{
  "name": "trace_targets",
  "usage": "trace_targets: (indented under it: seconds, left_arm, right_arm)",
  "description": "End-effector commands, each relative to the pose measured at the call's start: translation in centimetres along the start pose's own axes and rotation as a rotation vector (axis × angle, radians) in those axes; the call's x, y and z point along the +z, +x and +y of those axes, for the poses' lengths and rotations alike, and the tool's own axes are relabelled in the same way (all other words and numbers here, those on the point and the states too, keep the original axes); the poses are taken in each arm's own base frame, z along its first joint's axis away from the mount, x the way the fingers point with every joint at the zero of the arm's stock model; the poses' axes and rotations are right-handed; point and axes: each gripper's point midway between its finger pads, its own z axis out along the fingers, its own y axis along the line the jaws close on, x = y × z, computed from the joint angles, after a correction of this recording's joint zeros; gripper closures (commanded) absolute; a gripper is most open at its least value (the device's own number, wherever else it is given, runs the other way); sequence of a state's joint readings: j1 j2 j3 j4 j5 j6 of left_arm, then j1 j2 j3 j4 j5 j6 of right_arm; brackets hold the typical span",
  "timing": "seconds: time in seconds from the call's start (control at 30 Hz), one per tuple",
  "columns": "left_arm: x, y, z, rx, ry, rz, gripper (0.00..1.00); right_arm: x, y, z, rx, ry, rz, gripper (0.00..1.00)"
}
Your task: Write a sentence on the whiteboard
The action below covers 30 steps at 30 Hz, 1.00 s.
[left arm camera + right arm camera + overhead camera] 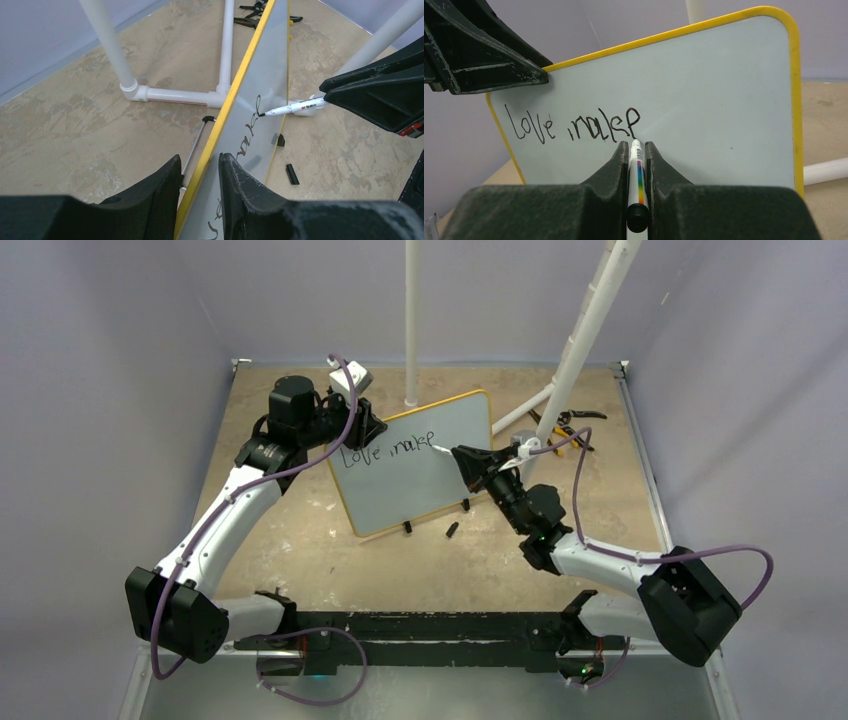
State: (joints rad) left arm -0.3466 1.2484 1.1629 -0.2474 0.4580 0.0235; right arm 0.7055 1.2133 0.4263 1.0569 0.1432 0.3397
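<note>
The whiteboard (430, 485) stands almost upright near the middle of the bench (300, 550), somewhat closer to the far edge than the near one. Its face is turned toward the near right corner. It is a pale grey-white rectangle with a thin yellow rounded frame and small black feet along its lower edge, which sit on the bench. Black handwriting runs across the upper left of the face and reads roughly "Love make". The rest of the surface is blank.

The left tool (372, 428) is clamped on the board's upper left edge, with one finger on the face and one behind the yellow frame. The right tool (636, 147) is clenched on a white marker (638, 175) with a rainbow stripe. The marker's black tip touches the face at the end of the last written letter.

White pipes (590, 330) rise just behind the board, and one horizontal length lies on the bench near its back. A thin metal rod (192, 150) shows behind the board. A small black piece like a cap (452, 530) lies on the bench just in front of the lower edge. Black and yellow clamps (565, 425) lie toward the far right corner, beyond the pipes. From above, the right arm covers part of the board's right side.
</note>
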Motion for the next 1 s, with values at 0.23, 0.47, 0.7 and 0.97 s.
trace_targets:
  seconds: [0.23,0.47,0.7,0.97]
  left_arm:
    - [0.2,0.2,-0.3,0.017,0.025,-0.007,0.68]
    - [0.2,0.3,-0.3,0.018,0.023,-0.004,0.68]
    - [0.3,0.6,-0.3,0.015,0.024,0.001,0.68]
    - [0.3,0.6,-0.3,0.016,0.025,0.002,0.69]
  right_arm:
    - [-0.2,-4.0,-0.2,-0.006,0.033,-0.122,1.0]
    - [0.3,-4.4,-0.5,0.002,0.059,-0.136,1.0]
    - [0.6,-4.9,-0.5,0.009,0.068,-0.159,1.0]
    - [1.4,-4.5,0.0,0.002,0.041,-0.149,1.0]
